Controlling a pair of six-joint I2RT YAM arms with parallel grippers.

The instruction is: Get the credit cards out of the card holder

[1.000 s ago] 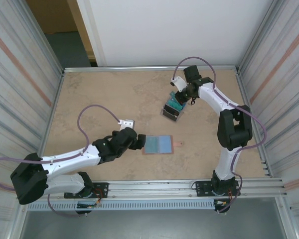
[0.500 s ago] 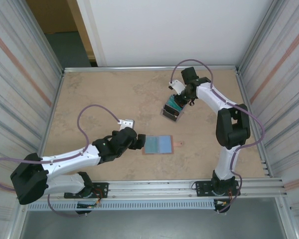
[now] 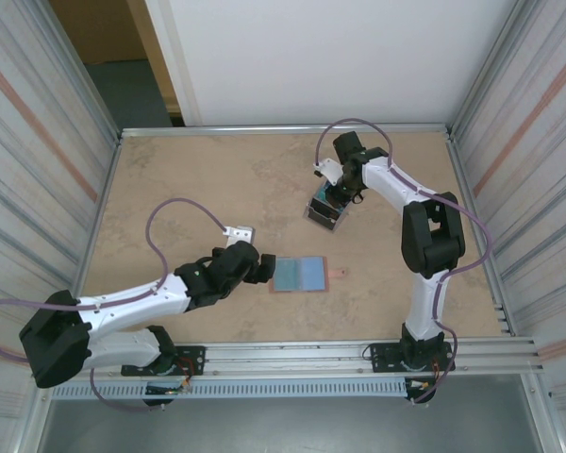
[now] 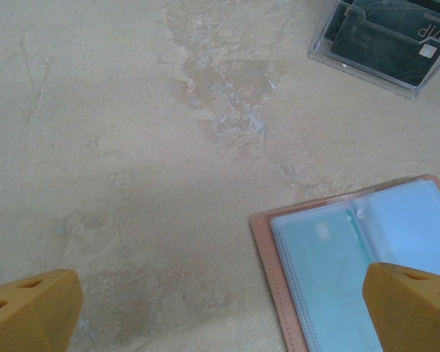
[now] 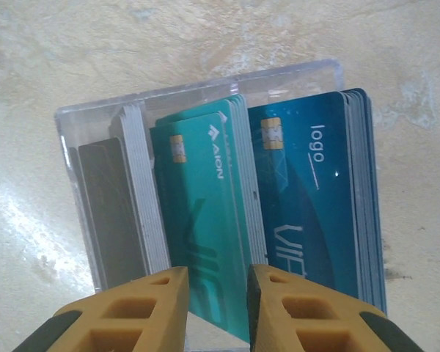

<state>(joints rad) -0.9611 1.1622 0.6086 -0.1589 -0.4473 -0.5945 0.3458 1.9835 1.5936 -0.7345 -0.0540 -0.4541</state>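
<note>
The card holder (image 4: 262, 242) lies open and flat on the worktop (image 4: 95, 147), and one of the credit cards (image 4: 323, 253), a teal one, sits in its left sleeve; I cannot tell whether the right sleeve is empty. Well apart, a clear box (image 5: 73, 147) holds upright stacks of cards, so the task looks partly done. The right tool (image 5: 218, 308) hangs over that box, its jaws slightly parted and apparently gripping nothing, while the left tool (image 4: 220, 315) is spread wide at the holder's edge.
</note>
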